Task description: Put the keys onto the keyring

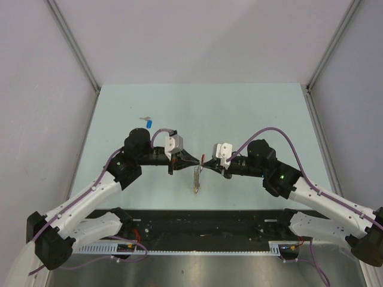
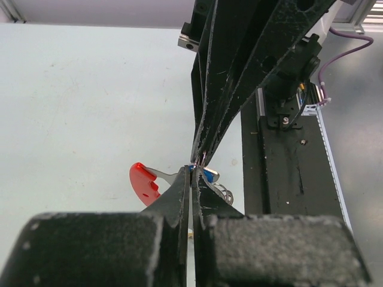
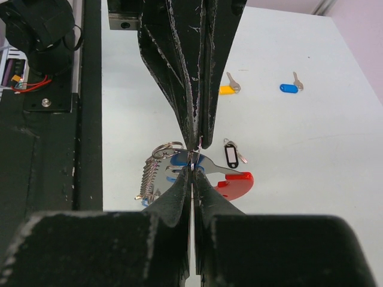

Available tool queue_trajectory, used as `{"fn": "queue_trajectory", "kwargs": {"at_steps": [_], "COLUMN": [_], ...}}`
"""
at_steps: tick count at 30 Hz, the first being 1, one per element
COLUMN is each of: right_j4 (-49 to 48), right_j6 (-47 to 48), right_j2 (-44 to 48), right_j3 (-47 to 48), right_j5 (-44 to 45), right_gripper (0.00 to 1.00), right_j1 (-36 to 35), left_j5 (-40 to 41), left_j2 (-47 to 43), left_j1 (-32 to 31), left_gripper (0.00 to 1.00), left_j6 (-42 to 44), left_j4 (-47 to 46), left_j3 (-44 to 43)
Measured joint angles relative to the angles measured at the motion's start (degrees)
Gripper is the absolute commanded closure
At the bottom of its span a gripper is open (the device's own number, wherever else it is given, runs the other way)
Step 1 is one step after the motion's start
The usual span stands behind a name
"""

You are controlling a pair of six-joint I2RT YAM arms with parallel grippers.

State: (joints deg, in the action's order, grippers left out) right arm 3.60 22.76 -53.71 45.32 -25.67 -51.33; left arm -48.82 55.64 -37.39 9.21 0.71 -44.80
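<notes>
- Right gripper (image 3: 191,170) fills the bottom of its own wrist view, fingers pressed together, apparently clamped on the silver wire of the keyring (image 3: 236,185).
- Left gripper (image 2: 192,176) meets it tip to tip, jaws also together on that same wire. The ring is held off the table (image 1: 251,113) between them, a key's red head sticking out to one side.
- A bunch of silver keys (image 3: 152,176) hangs just beside the pinch.
- Two loose keys lie well apart on the far side: a blue-headed key (image 3: 289,88) and a yellow-headed key (image 3: 227,89).
- From above, the blue one lies on the left arm's side, so that arm is nearer. Their blades point roughly up in the right wrist view.
- A black-rimmed tag (image 3: 230,155) shows no readable writing, and no brand is visible.
</notes>
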Motion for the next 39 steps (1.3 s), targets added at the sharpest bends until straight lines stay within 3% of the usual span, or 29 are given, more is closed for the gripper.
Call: {"fn": "queue_trajectory", "kwargs": {"at_steps": [8, 28, 39], "right_j4": [0.13, 0.83, 0.96], "right_j6": [0.44, 1.53, 1.44], "right_j2": [-0.02, -0.07, -0.07], "right_j3": [0.00, 0.00, 0.00], "right_j5": [2.56, 1.84, -2.14], "right_gripper": [1.00, 0.77, 0.70], "right_j1": [-0.74, -1.07, 1.27], "left_j5": [5.60, 7.72, 7.63], "left_j2": [-0.02, -1.92, -2.01], "left_j1": [-2.23, -2.99, -2.99], "left_gripper": [1.00, 1.00, 1.00], "left_j6": [0.04, 2.40, 2.80], "left_j4": [5.57, 10.38, 10.60], "left_j3": [-2.51, -2.71, -2.71]}}
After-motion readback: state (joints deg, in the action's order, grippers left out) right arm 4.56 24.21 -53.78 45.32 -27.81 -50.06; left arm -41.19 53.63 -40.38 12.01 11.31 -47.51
